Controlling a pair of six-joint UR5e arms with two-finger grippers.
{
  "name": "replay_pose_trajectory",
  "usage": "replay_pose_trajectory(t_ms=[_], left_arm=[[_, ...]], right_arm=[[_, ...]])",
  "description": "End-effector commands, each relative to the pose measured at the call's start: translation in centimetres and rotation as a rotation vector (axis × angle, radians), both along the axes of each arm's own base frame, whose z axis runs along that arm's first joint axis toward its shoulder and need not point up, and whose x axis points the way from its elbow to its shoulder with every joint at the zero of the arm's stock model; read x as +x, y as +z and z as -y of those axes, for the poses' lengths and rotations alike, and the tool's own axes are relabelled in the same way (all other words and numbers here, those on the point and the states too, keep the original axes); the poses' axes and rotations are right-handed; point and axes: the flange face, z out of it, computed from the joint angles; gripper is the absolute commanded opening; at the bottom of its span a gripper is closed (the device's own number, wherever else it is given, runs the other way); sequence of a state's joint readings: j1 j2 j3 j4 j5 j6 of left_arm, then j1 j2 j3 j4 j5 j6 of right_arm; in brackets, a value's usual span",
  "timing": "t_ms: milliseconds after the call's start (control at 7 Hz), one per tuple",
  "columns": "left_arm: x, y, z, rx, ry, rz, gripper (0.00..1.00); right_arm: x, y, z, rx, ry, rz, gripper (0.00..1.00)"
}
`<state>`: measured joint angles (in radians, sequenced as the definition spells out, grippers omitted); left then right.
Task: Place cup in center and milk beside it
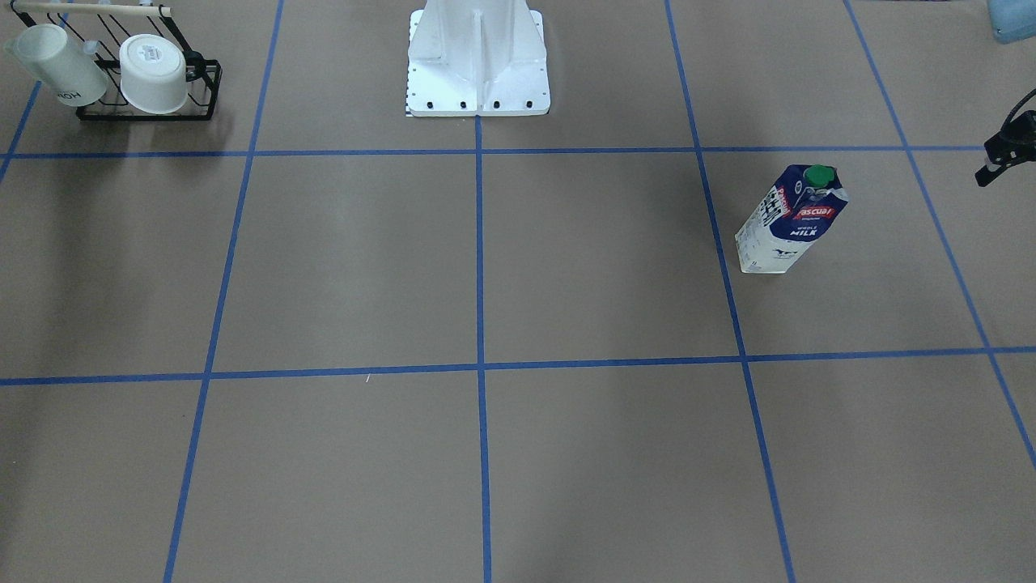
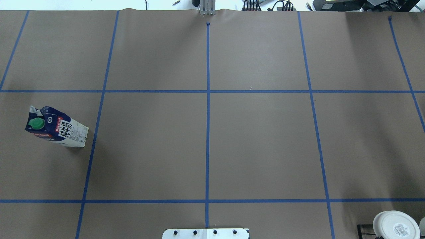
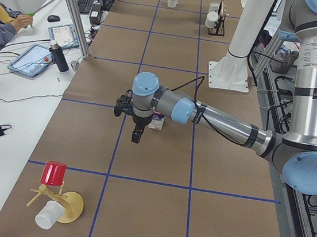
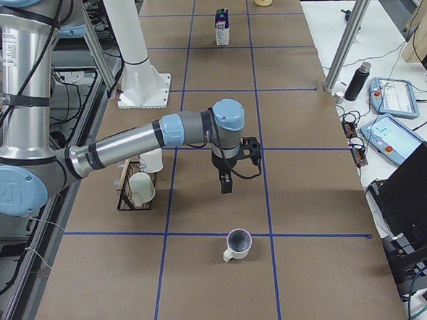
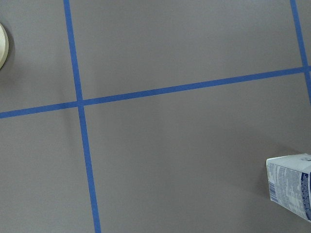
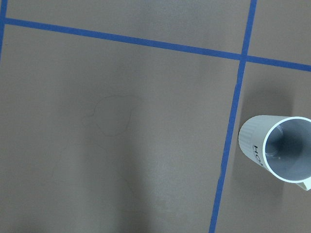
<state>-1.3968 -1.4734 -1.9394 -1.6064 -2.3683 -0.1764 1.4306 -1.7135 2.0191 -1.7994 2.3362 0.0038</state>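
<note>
The cup (image 4: pixel 238 243), a small white mug with a dark inside, stands on the table near the right end; it shows far off in the exterior left view (image 3: pixel 172 0). A white mug (image 6: pixel 279 155) with black letters stands alone in the right wrist view; I cannot tell whether it is the same one. The milk (image 1: pixel 789 219) stands upright on the robot's left side (image 2: pixel 56 127) and at the left wrist view's edge (image 5: pixel 291 184). My left gripper (image 3: pixel 136 138) hangs beside the carton, apart from it. My right gripper (image 4: pixel 225 185) hangs short of the cup. I cannot tell whether either is open.
A black wire rack (image 1: pixel 206 89) holds a lettered mug (image 1: pixel 61 69) and an upturned mug with a label on its base (image 1: pixel 154 73) beside the right arm. A wooden stand with a red cup (image 3: pixel 53 173) sits at the left end. The white robot base (image 1: pixel 477 81) stands mid-table.
</note>
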Motion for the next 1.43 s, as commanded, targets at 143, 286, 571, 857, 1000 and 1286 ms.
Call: replay_pose_trajectory(t_ms=[143, 286, 571, 857, 1000, 1286], left_arm=[[-0.1, 0.6, -0.5, 0.007, 0.001, 0.0, 0.98], [0.0, 0.6, -0.6, 0.003, 0.002, -0.003, 0.98], [0.0, 0.7, -0.8, 0.001, 0.002, -0.004, 0.98], [0.0, 0.3, -0.9, 0.006, 0.001, -0.008, 0.98], [0.0, 0.3, -0.8, 0.007, 0.0, -0.007, 0.98], [0.1, 0.5, -0.8, 0.001, 0.0, -0.006, 0.98]], right_arm=[[0.0, -0.4, 0.2, 0.008, 0.001, 0.001, 1.0], [0.0, -1.2, 0.2, 0.026, 0.003, 0.001, 1.0], [-0.1, -1.1, 0.3, 0.049, 0.003, 0.007, 1.0], [-1.4, -2.4, 1.3, 0.073, -0.021, 0.023, 1.0], [-1.7, -2.0, 1.2, 0.063, -0.027, 0.023, 1.0], [-1.7, 3.2, 1.6, -0.003, -0.031, 0.006, 1.0]])
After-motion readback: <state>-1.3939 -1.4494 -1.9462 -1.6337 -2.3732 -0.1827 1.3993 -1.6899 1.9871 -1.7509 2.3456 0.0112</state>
